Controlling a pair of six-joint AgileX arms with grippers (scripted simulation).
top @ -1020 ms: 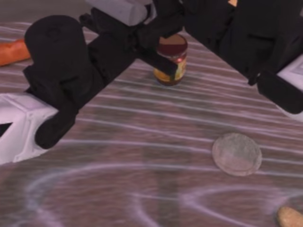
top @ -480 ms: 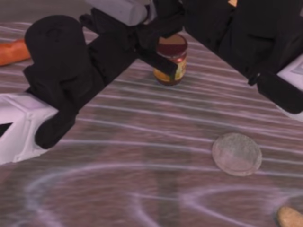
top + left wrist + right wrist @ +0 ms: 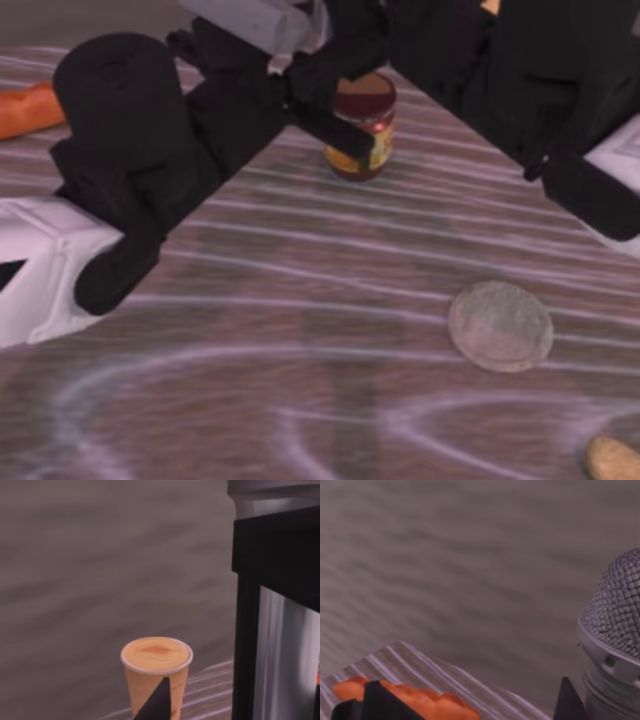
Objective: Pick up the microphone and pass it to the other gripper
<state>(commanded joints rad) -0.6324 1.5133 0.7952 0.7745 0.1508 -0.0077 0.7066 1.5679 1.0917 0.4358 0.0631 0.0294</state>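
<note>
As both arms reach in from their own sides, the top view shows the left gripper [image 3: 285,88] and the right gripper [image 3: 345,55] meeting at the far middle of the table [image 3: 300,300], directly above a jar [image 3: 360,125] with a dark red lid. Their black parts overlap there, so from above we cannot tell what either one holds. An orange object [image 3: 25,108] lies at the table's left edge, a grey disc [image 3: 500,327] lies well apart on the right, and a tan object [image 3: 612,460] shows at the near right corner.

In the left wrist view we see an orange cup [image 3: 156,672] standing on the table, with a large black and silver body [image 3: 277,605] close beside the camera. We cannot tell here whether the left gripper is clenched or released.

In the right wrist view the microphone [image 3: 615,630] stands upright and very close, its grey mesh head uppermost. The right gripper's fingertips [image 3: 375,702] are spread wide apart, released, and the microphone is just beside one of them, outside the gap. The orange object lies on the table beyond.
</note>
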